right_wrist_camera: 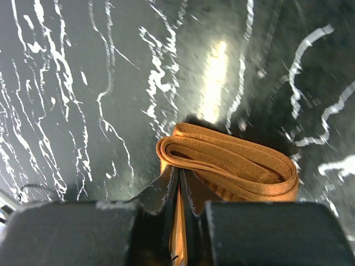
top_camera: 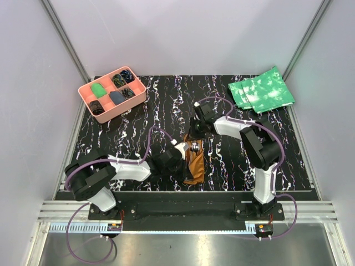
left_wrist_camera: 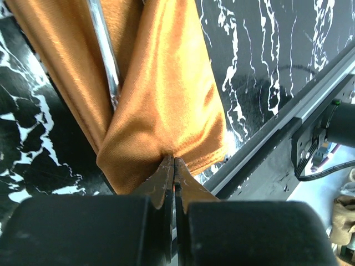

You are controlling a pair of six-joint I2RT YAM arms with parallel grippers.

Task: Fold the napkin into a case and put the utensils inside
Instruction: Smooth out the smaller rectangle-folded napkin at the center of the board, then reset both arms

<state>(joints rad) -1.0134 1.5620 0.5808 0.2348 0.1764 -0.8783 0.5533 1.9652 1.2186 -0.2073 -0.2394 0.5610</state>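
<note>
Tugging apart could unfold the case (top_camera: 195, 166), low-centre in the top view, and spill the silver utensil (left_wrist_camera: 105, 55), since the left gripper (left_wrist_camera: 173, 160) is pinched tight on its edge and the right gripper (right_wrist_camera: 178, 180) nearly closed on an orange strip (right_wrist_camera: 178, 227), cloth or handle unclear.

A black tabletop (top_camera: 138, 127) veined with white fills the middle of the booth. Behind it and on both sides rise plain pale grey-lilac walls (top_camera: 183, 39), with slanting aluminium posts (top_camera: 66, 41) at its far corners. Along its near edge runs a black beam, softly lit from above.
</note>
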